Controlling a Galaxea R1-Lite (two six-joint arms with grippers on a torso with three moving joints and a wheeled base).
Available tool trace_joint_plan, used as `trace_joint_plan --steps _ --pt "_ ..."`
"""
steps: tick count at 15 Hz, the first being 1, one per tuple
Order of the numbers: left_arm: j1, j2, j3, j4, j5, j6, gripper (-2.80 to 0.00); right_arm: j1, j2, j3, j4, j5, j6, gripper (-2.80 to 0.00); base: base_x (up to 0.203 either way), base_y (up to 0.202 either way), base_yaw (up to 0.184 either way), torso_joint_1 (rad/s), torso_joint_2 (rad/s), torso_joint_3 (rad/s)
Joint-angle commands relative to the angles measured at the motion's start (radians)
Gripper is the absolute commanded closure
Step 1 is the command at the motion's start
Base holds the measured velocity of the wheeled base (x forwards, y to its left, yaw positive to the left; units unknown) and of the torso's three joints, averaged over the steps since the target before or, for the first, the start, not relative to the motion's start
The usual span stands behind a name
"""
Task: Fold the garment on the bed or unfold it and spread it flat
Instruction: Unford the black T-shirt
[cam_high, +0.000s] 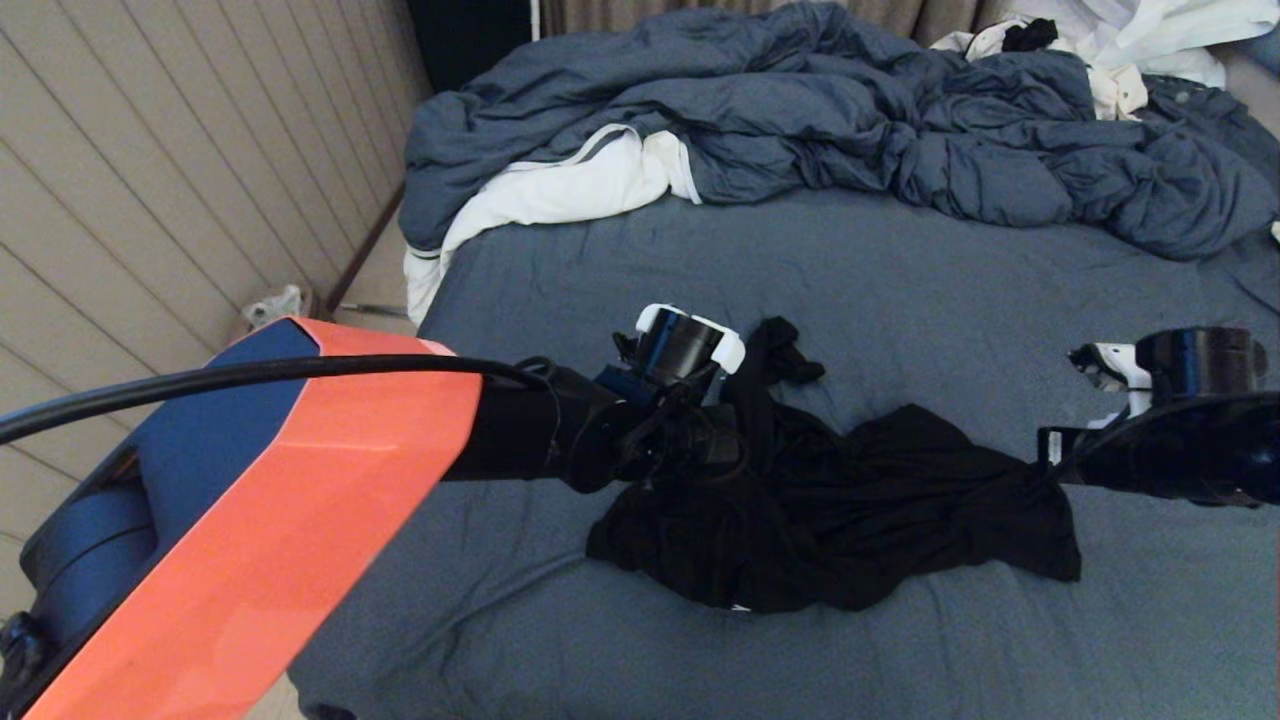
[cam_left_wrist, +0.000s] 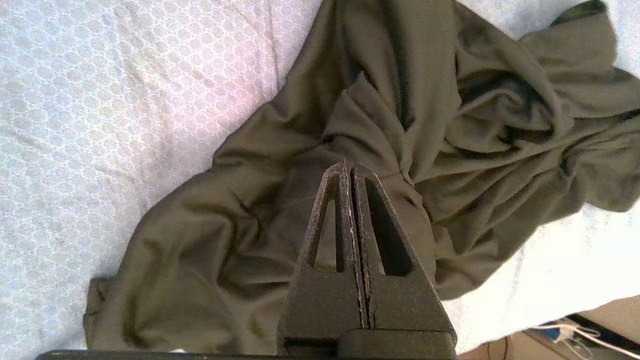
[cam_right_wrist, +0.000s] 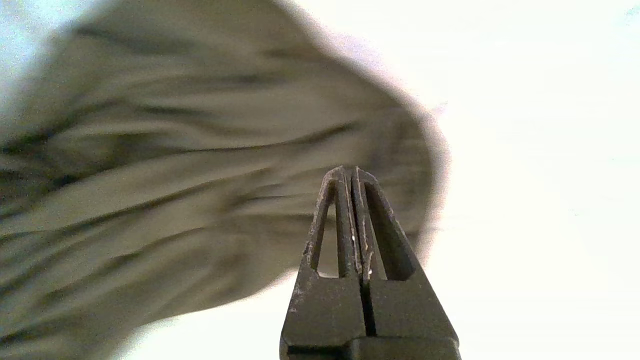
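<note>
Nearest, bottom left of the head view: the left arm's glossy orange-and-navy shell (cam_high: 300, 500), hard plastic w/ a smooth black cable arcing over it; its lower part is cut off by the frame.

Mid-bed lies the garment (cam_high: 830, 520), a black soft-knit tee crumpled into a loose, lumpy heap, stretched left to right, w/ deep folds and one thin twisted tail pointing far. No print shows; sleeves and neck can't be told apart in the bunching.

Left gripper (cam_left_wrist: 349, 172): dark, matte, wedge-shaped fingers w/ triangular cut-outs, pressed flat together, tips over the heap's left part. Whether a fold is pinched between them can't be made out; in the head view the wrist and its white-capped black cylinder hide the tips.

Right gripper (cam_right_wrist: 348, 175): same wedge fingers, clenched tight together at the heap's right edge. Cloth behind is smeared w/ blur, so a hold on fabric can't be confirmed. In the head view the cloth draws to a point at the arm's dark housing, which covers the tips.

The bed (cam_high: 950, 290) carries a slate-blue sheet, finely textured w/ a small honeycomb weave close up, lightly creased.

Far: a puffy blue-grey duvet (cam_high: 800, 110) piled in thick rolls; a white cloth (cam_high: 560, 190) w/ grey stripe pokes from under its left end. More white fabric (cam_high: 1150, 40) far right, partly cut off. Left, a ribbed beige wall (cam_high: 180, 170).
</note>
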Motion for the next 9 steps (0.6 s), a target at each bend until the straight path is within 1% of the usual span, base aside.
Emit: trace_joint_plan --steps 1,2,3,4,9 --pt "-0.001 0.003 0.000 0.000 0.001 -0.004 0.00 -0.097 0.008 0.033 -0.031 0.027 -0.051 0.00 0.000 0.000 0.000 0.000 0.00 0.000" --pt "-0.001 0.003 0.000 0.000 0.001 -0.004 0.00 -0.128 0.009 0.040 -0.031 0.046 -0.075 0.00 0.000 0.000 0.000 0.000 0.00 0.000" --pt "-0.001 0.006 -0.001 0.000 0.001 -0.004 0.00 -0.141 0.014 0.057 -0.035 0.055 -0.087 0.00 0.000 0.000 0.000 0.000 0.00 0.000" --pt "-0.001 0.009 -0.003 0.000 0.001 -0.004 0.00 -0.150 0.024 0.062 -0.040 0.056 -0.093 -2.80 0.000 0.000 0.000 0.000 0.00 0.000" --pt "-0.001 0.010 -0.003 0.000 0.001 -0.004 0.00 -0.160 0.107 0.031 -0.042 0.057 -0.093 -2.80 0.000 0.000 0.000 0.000 0.00 0.000"
